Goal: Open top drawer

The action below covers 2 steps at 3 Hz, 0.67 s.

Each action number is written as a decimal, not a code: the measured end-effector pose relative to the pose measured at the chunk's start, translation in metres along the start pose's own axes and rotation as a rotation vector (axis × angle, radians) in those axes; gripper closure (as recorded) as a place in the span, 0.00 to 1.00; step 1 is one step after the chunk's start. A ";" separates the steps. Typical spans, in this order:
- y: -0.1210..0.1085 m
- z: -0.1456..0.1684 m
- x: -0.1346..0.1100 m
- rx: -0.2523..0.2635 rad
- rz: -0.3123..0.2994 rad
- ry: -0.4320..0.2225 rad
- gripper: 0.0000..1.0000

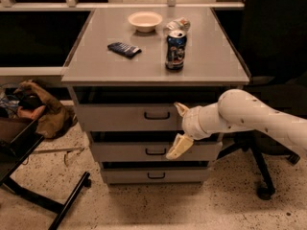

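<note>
The top drawer (120, 118) is the uppermost of three grey drawers in the cabinet under the table (96, 66). It sits directly below a dark gap under the table's top panel.

**Top drawer, appearance**
- Front panel: flat, plain grey, wider and taller than the two below it.
- Handle (157, 115): small dark loop, horizontal, at the centre of the panel.
- None of the drawer's interior is visible.
- The right end of the panel is hidden behind the gripper and the arm (249, 114).

**Gripper**
- The gripper (180, 128) is in front of the cabinet, just to the right of the handle and apart from it.
- The fingers are spread wide, one above the other.
- The upper finger (181, 109) lies near the top edge of the top drawer's front.
- The lower finger (177, 148) overlaps the front of the middle drawer (124, 152).
- Nothing is held between them.
- The white arm enters from the right side of the view.

**Other items**
- The bottom drawer (129, 176) has a similar handle and is the shortest of the three.
- On the table: a pale bowl (145, 20) at the back, a crumpled wrapper (178, 24) beside it, an upright can (175, 50) and a dark flat packet (123, 49).
- A brown bag (45, 114) lies on the floor to the left.
- A chair base (259, 176) stands to the right.
</note>
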<state>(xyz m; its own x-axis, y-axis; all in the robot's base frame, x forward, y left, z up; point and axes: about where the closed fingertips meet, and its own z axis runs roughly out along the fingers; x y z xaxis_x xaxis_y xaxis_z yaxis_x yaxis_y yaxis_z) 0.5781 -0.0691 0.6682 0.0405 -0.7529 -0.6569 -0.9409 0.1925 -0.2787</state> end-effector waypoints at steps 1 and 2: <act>-0.017 0.004 -0.016 0.070 -0.058 0.034 0.00; -0.033 0.005 -0.039 0.150 -0.129 0.055 0.00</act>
<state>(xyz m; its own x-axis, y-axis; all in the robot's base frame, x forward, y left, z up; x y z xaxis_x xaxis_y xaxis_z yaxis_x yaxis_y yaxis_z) 0.6096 -0.0430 0.6993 0.1349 -0.8098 -0.5710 -0.8684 0.1809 -0.4617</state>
